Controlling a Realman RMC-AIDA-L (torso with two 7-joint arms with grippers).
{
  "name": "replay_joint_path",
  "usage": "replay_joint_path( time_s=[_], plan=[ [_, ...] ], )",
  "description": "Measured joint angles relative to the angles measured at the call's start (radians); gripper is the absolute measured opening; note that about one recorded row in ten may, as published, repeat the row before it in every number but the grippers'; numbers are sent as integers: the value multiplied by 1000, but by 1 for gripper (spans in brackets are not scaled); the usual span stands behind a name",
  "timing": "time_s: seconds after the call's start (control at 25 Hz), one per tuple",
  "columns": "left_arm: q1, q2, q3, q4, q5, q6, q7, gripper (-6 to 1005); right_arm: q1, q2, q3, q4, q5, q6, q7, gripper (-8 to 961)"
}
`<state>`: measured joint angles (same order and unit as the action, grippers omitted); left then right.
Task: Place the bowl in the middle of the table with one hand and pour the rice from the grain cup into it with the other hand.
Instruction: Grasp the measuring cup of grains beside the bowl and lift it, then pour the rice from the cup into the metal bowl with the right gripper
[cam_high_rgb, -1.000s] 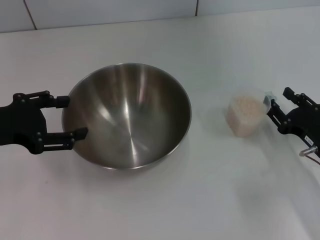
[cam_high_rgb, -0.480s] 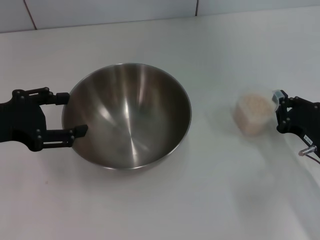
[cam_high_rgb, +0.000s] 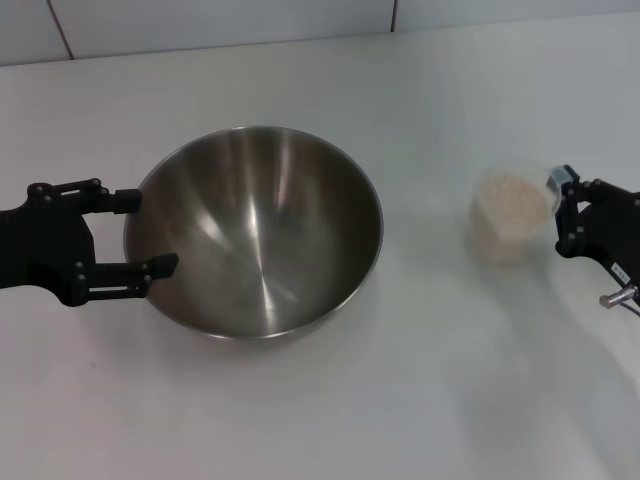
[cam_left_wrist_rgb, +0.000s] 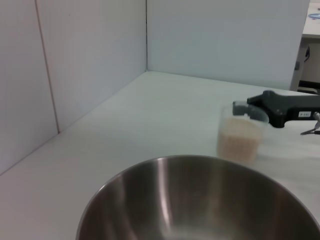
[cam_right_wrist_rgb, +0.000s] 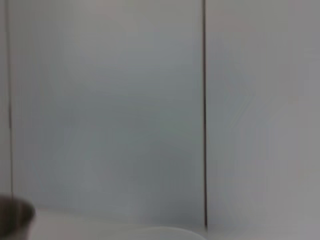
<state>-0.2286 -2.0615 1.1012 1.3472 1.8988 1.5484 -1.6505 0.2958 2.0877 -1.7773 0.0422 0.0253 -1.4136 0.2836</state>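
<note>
We note the left gripper (cam_high_rgb: 145, 232) spread wide, its fingertips spaced along the bowl (cam_high_rgb: 255, 230) rim. The right gripper (cam_high_rgb: 562, 205) apparently pinches the grain cup (cam_high_rgb: 512, 212) handle tab, rice (cam_high_rgb: 514, 203) upright for carrying.

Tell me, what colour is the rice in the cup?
The rice is off-white, slightly beige. It shows best in the head view, inside the clear cup.

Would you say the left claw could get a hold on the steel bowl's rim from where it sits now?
Not without turning first. The left claw is open with its fingers spaced along the steel mixing bowl's left rim, and nothing on the white table stands between them. Actual contact cannot be told.
</note>
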Motion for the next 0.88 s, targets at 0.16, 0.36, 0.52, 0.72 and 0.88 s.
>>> replay_joint_path(
  time_s=[0.16, 0.36, 0.52, 0.72, 0.88],
  plan=[
    [0, 0, 3, -1, 0, 0, 0, 817, -8, 2, 29, -16, 1, -159, -67, 1],
    [0, 0, 3, -2, 0, 1, 0, 817, -4, 3, 36, -145, -2, -242, -157, 1],
    [-3, -1, 3, -2, 12, 1, 0, 817, 41, 1, 2, -244, -18, -188, -271, 0],
    [-8, -2, 4, -2, 26, 1, -11, 816, 74, 4, -128, -375, -34, -26, -593, 0],
    [-10, -2, 5, -2, 26, 1, -12, 816, 69, 5, -218, -477, -29, 121, -901, 0]
  ],
)
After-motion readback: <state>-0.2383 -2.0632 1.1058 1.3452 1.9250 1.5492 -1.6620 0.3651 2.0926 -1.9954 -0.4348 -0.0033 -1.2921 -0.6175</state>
